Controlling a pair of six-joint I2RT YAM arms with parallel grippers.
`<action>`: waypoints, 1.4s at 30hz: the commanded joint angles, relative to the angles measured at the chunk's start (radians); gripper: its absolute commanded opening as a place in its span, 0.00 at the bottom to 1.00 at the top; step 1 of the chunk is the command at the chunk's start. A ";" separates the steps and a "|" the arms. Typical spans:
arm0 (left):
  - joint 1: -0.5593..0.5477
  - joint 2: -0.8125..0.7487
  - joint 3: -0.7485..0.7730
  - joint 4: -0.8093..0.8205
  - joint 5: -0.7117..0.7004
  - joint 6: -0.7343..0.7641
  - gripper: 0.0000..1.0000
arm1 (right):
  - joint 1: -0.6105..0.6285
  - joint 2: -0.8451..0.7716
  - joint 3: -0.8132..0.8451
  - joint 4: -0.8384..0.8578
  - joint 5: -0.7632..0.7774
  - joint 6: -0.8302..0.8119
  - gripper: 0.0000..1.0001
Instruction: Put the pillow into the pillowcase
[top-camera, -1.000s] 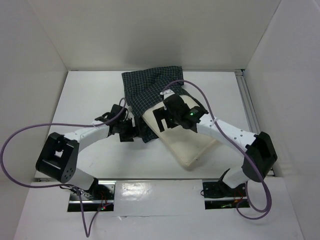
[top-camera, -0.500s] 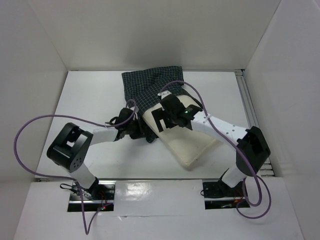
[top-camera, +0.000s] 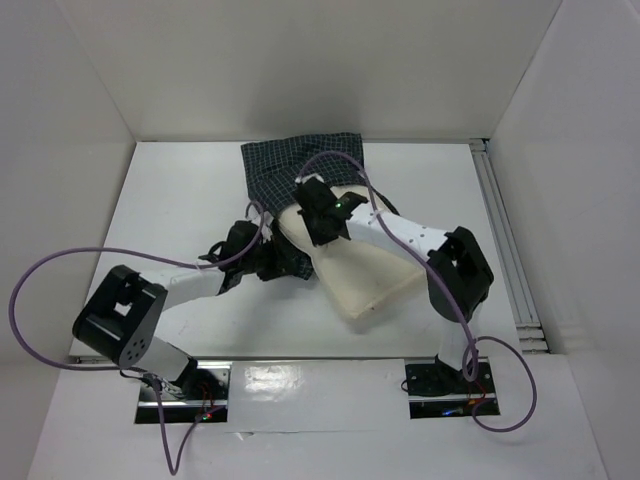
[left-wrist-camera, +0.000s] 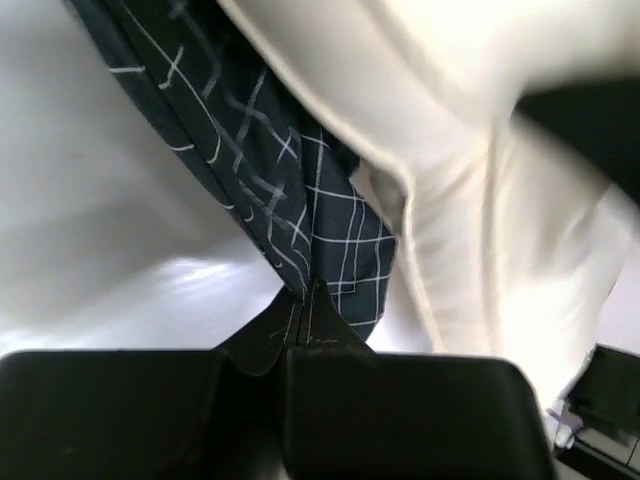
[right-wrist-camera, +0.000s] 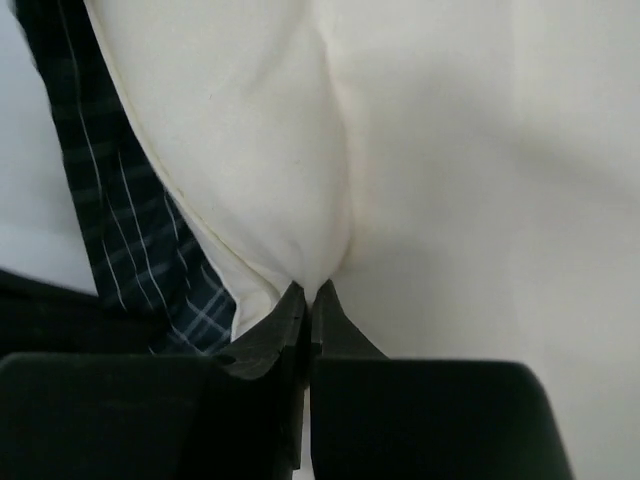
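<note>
The cream pillow (top-camera: 360, 272) lies slantwise in the middle of the table, its far end tucked against the dark checked pillowcase (top-camera: 285, 168). My left gripper (top-camera: 272, 262) is shut on the pillowcase's near corner (left-wrist-camera: 340, 250), at the pillow's left edge. The wrist view shows the checked cloth pinched between the fingertips (left-wrist-camera: 303, 297). My right gripper (top-camera: 318, 222) is shut on a fold of the pillow (right-wrist-camera: 300, 200) near its far end, the cream fabric puckered into the jaws (right-wrist-camera: 309, 293). Beside that fold the pillowcase (right-wrist-camera: 110, 250) shows at the left.
White walls close the table on the left, back and right. A metal rail (top-camera: 505, 240) runs along the right side. Purple cables (top-camera: 60, 270) loop off both arms. Bare table surface (top-camera: 190, 190) lies left of the pillowcase.
Both grippers have shut, the left on the pillowcase corner, the right on the pillow. The right arm has swung left and farther in, shifting the pillow toward the pillowcase.
</note>
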 joint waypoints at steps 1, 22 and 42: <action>-0.047 -0.096 0.032 0.014 0.097 0.028 0.00 | -0.053 -0.036 0.219 0.001 0.096 0.023 0.00; -0.241 -0.472 -0.051 -0.061 0.065 -0.010 0.00 | -0.144 0.105 0.217 0.047 -0.062 0.071 0.00; -0.313 -0.556 0.147 -0.555 -0.189 -0.007 0.95 | -0.129 -0.279 -0.221 0.221 -0.280 0.128 0.48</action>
